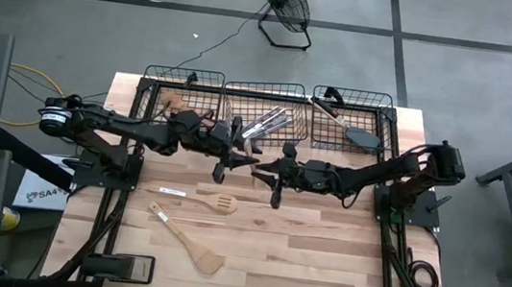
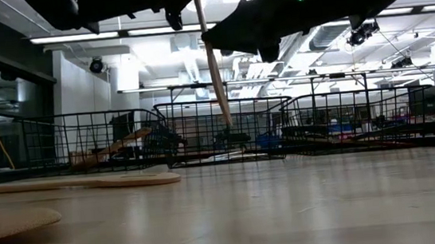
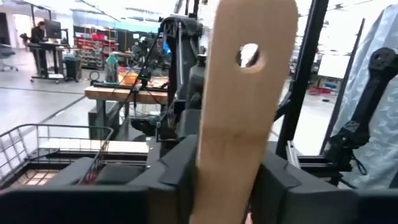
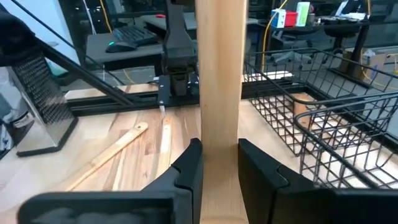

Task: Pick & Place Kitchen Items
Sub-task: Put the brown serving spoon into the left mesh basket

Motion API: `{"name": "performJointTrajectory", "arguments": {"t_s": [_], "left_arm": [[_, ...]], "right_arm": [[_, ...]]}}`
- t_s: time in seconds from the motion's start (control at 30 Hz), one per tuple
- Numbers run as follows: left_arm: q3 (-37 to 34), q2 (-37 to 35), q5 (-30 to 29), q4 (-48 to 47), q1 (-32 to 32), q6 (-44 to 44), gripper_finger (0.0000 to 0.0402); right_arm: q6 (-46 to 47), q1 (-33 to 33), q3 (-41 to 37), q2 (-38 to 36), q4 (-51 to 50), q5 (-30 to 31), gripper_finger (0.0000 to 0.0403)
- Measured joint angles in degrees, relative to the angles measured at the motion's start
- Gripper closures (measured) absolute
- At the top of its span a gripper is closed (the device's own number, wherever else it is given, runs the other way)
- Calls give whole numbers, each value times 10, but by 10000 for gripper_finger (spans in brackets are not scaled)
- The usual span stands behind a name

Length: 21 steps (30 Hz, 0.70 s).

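Wooden utensil held off bench, long axis near upright, tip hanging down before middle basket. Left gripper fingers clenched on holed handle end; right gripper fingers clamped round shaft. Both arms equally near — handover point.

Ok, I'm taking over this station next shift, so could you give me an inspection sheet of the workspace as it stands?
Surface: wooden table, three wire baskets along far edge.
Job's things: wooden utensil held above table; two wooden spatulas lying loose; metal knives in middle basket.
Markings: small pale label on slotted spatula's handle.
Grippers: left gripper and right gripper both shut on the wooden utensil.
Cables: yellow cable on floor, left of table.
Surroundings: floor fan; person at distant desk.
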Motion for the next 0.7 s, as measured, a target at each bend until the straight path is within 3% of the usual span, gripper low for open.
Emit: {"name": "performJointTrajectory", "arguments": {"t_s": [0.07,0.33,0.57,0.7], "left_arm": [[0,0,-3,-5,0,8,317],[0,-1,1,-18,0,9,316],[-1,0,-1,-31,-1,8,316],[-1,-15,-21,-56,0,20,316]], "right_arm": [[7,0,0,0,0,-3,335],[9,7,0,0,-4,-3,338],[6,27,0,-10,-17,34,208],[32,37,0,-40,-73,62,173]]}}
